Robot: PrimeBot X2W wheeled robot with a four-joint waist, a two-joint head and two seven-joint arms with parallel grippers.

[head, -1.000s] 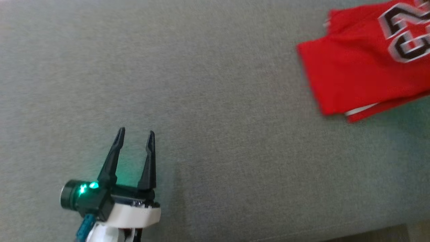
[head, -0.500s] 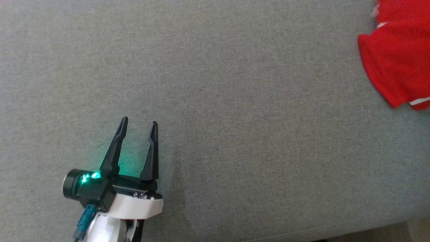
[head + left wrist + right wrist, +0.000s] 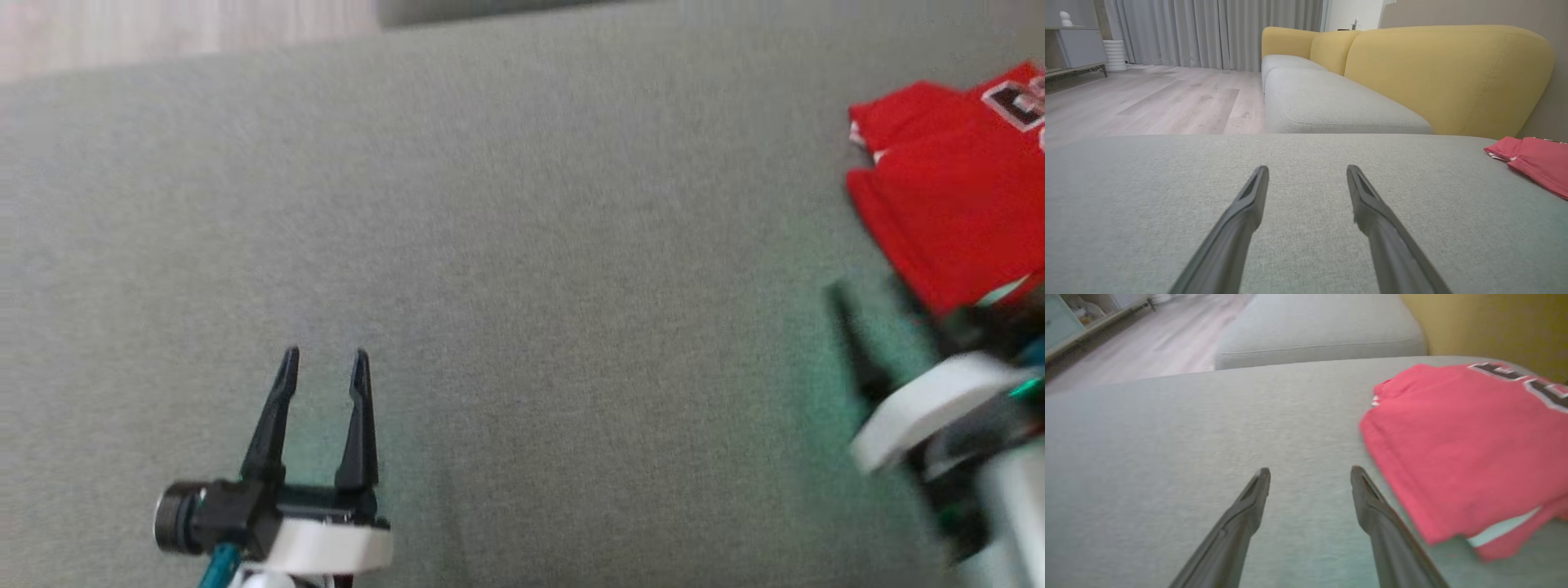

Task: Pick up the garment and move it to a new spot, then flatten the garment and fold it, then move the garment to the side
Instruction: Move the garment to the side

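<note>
The red fabric jersey with black-and-white numerals (image 3: 955,204) lies folded flat at the far right of the grey fabric sofa cushion (image 3: 522,245). I judge the folding and the move aside done, with little left. My left tool (image 3: 325,353) and right tool (image 3: 1311,471) both stand apart, empty.

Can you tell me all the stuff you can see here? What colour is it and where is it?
garment: one, red with black-and-white lettering, lying folded at the cushion's right side
cushion: one, grey, under the garment
sofa: one, yellow back and grey seats, beyond the cushion
floor: one, pale wood, beside the sofa
curtains: one set, grey, far end of the room
left gripper: one, dark fingers, open, over bare cushion
right gripper: one, dark fingers, open, empty, beside the garment's edge
</note>
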